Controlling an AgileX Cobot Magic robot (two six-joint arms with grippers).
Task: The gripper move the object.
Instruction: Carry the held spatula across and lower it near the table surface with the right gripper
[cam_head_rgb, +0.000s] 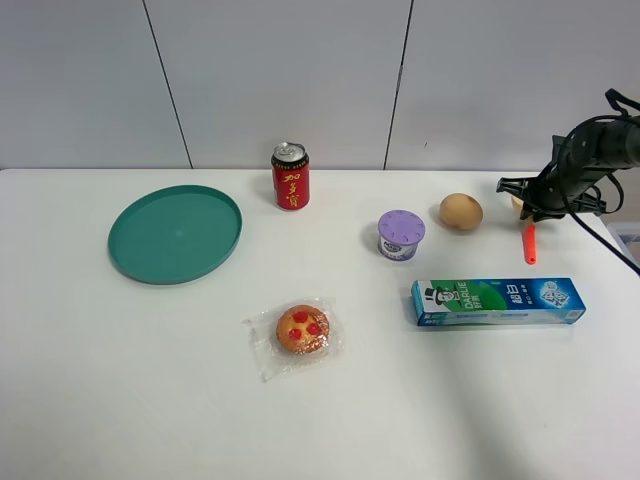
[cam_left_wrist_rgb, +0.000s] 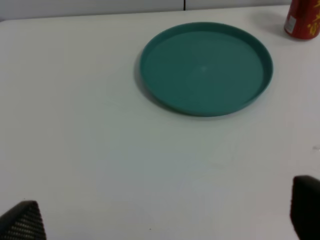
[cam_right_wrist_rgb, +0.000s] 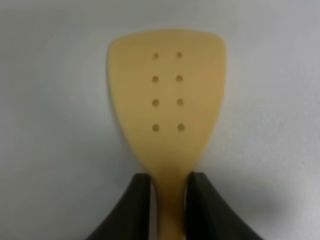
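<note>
The spatula (cam_head_rgb: 529, 238) lies at the far right of the table, its orange-red handle pointing toward the front and its pale tan blade under my right gripper (cam_head_rgb: 533, 206). In the right wrist view the perforated blade (cam_right_wrist_rgb: 167, 100) fills the frame and the two black fingers (cam_right_wrist_rgb: 136, 205) press against its neck on both sides. My right gripper (cam_right_wrist_rgb: 168, 200) is shut on the spatula. My left gripper (cam_left_wrist_rgb: 165, 220) is open and empty above bare table, with only its fingertips showing; it is out of the exterior view.
A brown egg (cam_head_rgb: 461, 211) lies just left of the spatula. A purple-lidded cup (cam_head_rgb: 401, 234), a toothpaste box (cam_head_rgb: 498, 300), a red can (cam_head_rgb: 290, 176), a green plate (cam_head_rgb: 176, 232) and a wrapped pastry (cam_head_rgb: 300, 331) sit on the white table (cam_head_rgb: 120, 380).
</note>
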